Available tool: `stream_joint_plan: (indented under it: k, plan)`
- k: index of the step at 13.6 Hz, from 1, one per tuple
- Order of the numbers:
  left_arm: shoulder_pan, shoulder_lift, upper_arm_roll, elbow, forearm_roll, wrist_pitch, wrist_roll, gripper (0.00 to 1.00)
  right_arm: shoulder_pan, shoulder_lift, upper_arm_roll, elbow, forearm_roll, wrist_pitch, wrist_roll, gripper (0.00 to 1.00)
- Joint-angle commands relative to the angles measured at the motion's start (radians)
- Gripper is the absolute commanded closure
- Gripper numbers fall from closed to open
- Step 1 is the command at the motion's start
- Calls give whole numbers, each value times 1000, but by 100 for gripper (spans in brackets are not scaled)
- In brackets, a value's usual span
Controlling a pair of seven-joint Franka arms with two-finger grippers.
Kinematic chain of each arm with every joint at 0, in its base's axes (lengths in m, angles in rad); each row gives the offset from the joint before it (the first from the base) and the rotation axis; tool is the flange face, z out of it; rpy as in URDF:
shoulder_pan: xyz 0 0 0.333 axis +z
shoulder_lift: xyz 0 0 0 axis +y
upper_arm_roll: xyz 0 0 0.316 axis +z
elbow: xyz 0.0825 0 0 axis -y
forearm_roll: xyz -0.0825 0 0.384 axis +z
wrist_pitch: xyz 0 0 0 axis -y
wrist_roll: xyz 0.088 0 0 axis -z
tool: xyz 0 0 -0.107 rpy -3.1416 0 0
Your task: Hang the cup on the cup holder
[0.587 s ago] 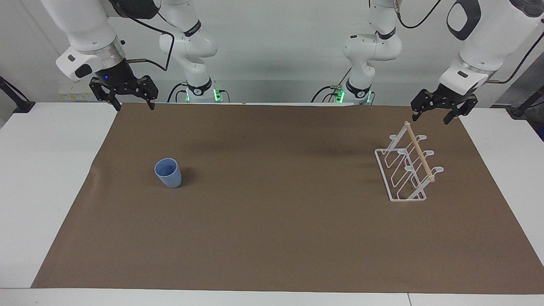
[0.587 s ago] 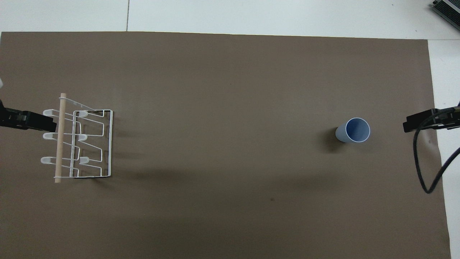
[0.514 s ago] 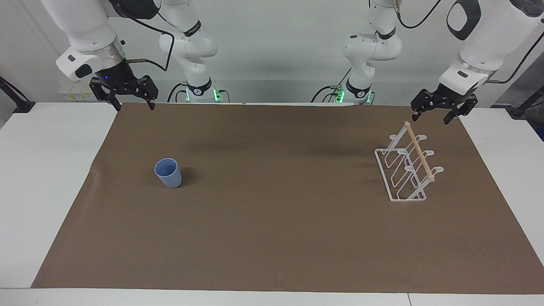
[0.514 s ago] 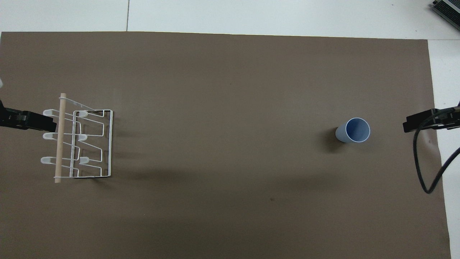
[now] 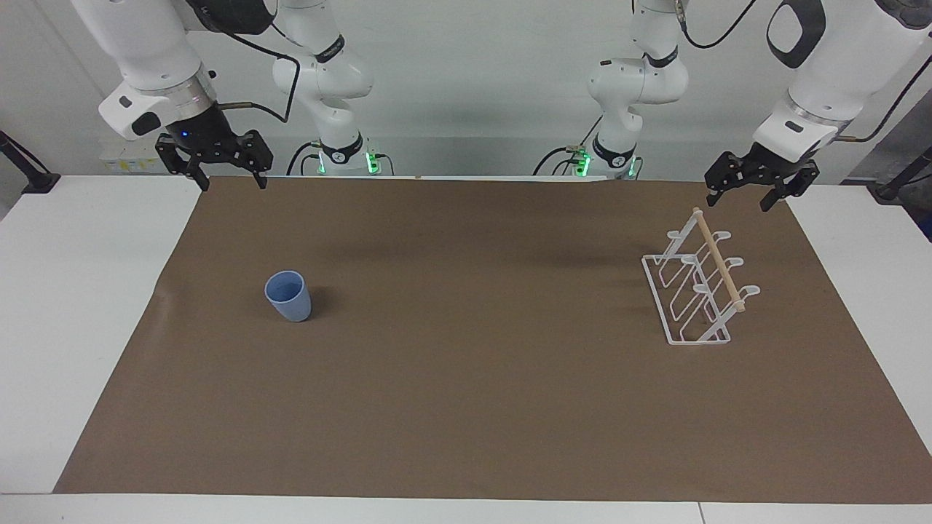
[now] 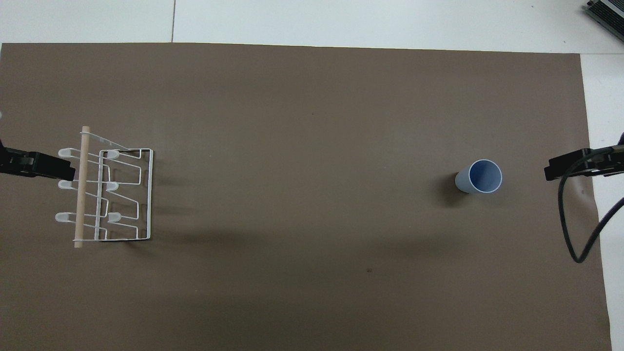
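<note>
The light blue cup stands upright on the brown mat toward the right arm's end of the table; it also shows in the overhead view. The white wire cup holder with its wooden dowel stands toward the left arm's end, with nothing on its prongs, and shows in the overhead view too. My right gripper hangs open and empty above the mat's edge at the robots' side, apart from the cup. My left gripper hangs open and empty, raised close beside the holder's dowel end.
A brown mat covers most of the white table. A black cable loops down from the right arm at the mat's edge. A grey device sits at the table's corner farthest from the robots.
The right gripper has crept very slightly toward the cup. The cup, the holder and the left gripper have not visibly moved.
</note>
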Motion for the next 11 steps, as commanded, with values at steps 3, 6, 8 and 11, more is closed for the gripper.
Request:
stream_joint_plan:
  k: [3, 6, 8, 11]
  plan:
    - [9, -14, -3, -5, -8, -6, -4, 0, 32, -92, 33, -192, 26, 214, -2, 0]
    - [10, -12, -2, -5, -8, -6, -3, 0, 46, -121, 33, -316, 26, 357, -3, 0]
    - [6, -12, -3, -4, -6, -3, 2, 0, 46, -107, 33, -382, 26, 444, -3, 0]
    - [-6, -12, -5, -4, -8, 2, 2, 0, 46, -46, 33, -429, 26, 538, -2, 0]
